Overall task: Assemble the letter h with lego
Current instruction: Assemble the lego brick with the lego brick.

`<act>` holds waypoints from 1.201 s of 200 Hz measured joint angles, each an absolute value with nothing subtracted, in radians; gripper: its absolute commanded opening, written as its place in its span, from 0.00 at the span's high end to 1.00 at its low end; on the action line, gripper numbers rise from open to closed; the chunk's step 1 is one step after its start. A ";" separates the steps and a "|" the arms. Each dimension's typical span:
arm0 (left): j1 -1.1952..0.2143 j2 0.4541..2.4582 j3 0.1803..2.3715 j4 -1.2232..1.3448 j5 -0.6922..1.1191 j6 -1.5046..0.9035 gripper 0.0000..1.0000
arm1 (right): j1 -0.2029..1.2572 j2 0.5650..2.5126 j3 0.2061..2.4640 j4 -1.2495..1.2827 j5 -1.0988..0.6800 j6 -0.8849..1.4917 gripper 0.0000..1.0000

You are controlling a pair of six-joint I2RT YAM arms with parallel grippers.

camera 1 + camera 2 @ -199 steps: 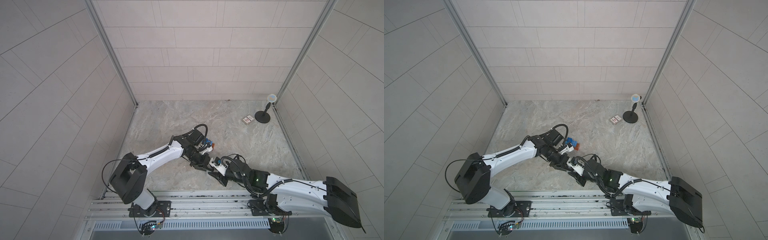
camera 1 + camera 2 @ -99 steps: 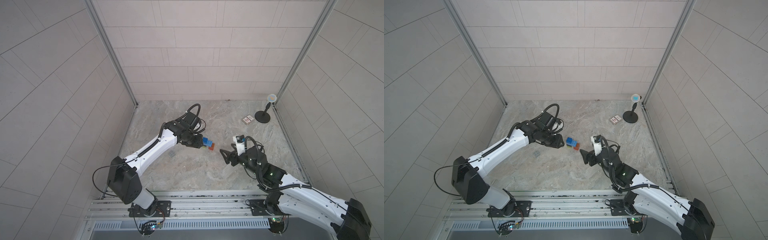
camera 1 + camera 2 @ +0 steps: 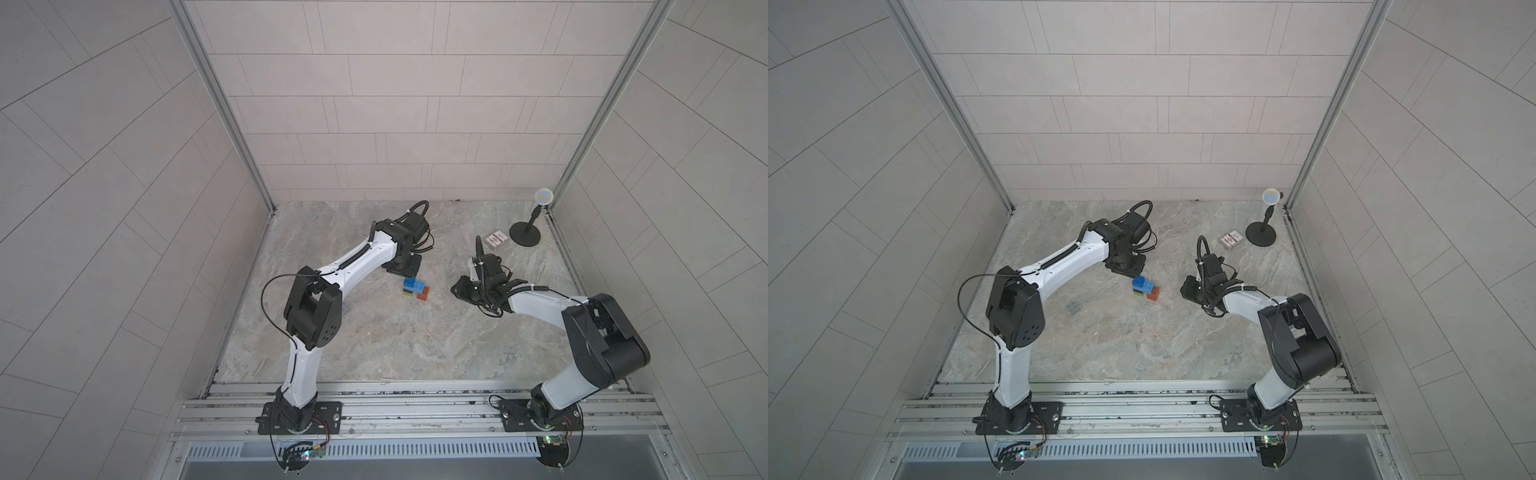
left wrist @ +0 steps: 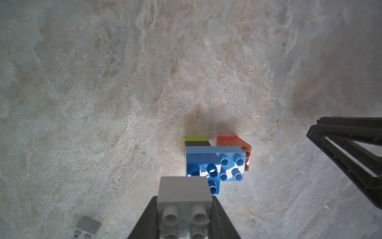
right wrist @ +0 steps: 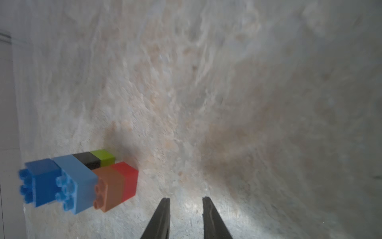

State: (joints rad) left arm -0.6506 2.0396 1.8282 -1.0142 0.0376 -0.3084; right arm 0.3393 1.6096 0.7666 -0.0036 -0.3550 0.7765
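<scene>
- Mid-bench, the letter h [image 3: 415, 289] stands part-built on the marble bench [image 3: 395, 353], between the two arms.
- Tall column, bench upward: lime brick [image 5: 104, 157], black brick [image 5: 87, 160], light blue brick [image 4: 231, 165], blue brick [image 4: 203, 168] on top, studs up.
- Short leg: red brick [image 5: 129, 178] under orange brick [image 5: 111, 186]; the light blue brick reaches across onto part of the orange.
- left fingers [image 4: 149, 219] clamped on a grey brick [image 4: 185, 190], held just over the blue brick; cannot tell if they touch.
- right fingers [image 5: 163, 215] parted by a narrow gap, nothing between them, low over the bench, off the h's orange-red side.
- second grey brick [image 3: 1074, 307] lies loose on the bench, on the left arm's side.
- red-and-white box [image 3: 494, 239] just beside a black stand [image 3: 524, 237], far right corner.
</scene>
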 measured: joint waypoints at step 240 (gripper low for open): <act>-0.648 2.207 2.044 -1.195 0.164 -0.352 0.94 | 0.424 1.726 0.888 -0.002 -0.445 0.749 0.69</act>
State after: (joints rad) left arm -0.6479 2.2066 2.0441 -1.1954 0.1642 -0.3515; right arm 0.4244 1.7256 0.8883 -0.0021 -0.4450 0.7486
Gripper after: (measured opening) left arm 0.357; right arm 0.310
